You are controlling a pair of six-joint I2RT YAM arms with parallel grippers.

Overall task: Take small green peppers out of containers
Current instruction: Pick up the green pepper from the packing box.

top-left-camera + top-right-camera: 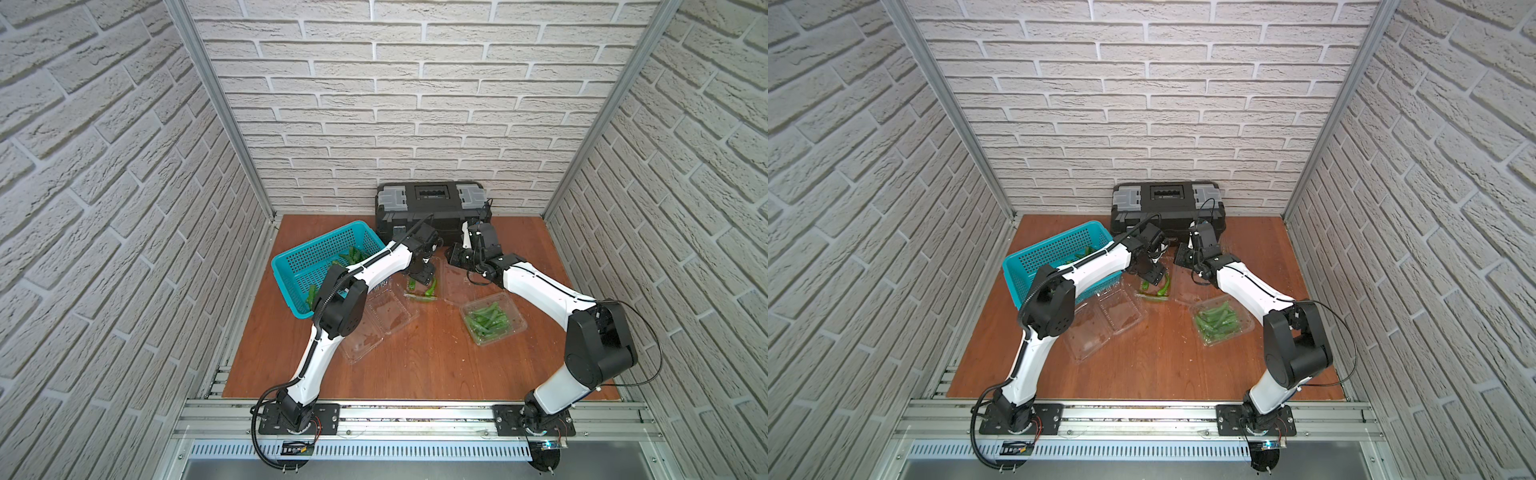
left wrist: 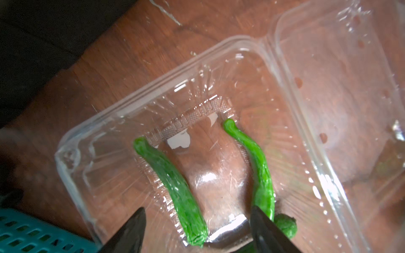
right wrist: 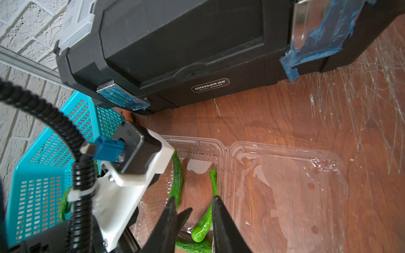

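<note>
Now pepper (image 2: 174, 186) straddled by open left claw (image 2: 197, 208); right claw (image 3: 194, 199) parted, empty. Risk: glossy pepper squeezed out, light clamshell (image 2: 68, 153) dragged.

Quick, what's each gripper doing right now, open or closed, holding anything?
Left gripper: open, fingers straddling a pepper in the clear container, not gripping it.
Right gripper: partly open, holding nothing.

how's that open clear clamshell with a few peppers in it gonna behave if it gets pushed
Probably very light and flimsy: the thin clear clamshell shows the table through its walls, so a push may slide or buckle it. Its open lid likely flops at the hinge. With only a few peppers inside, little weighs it down.
</note>
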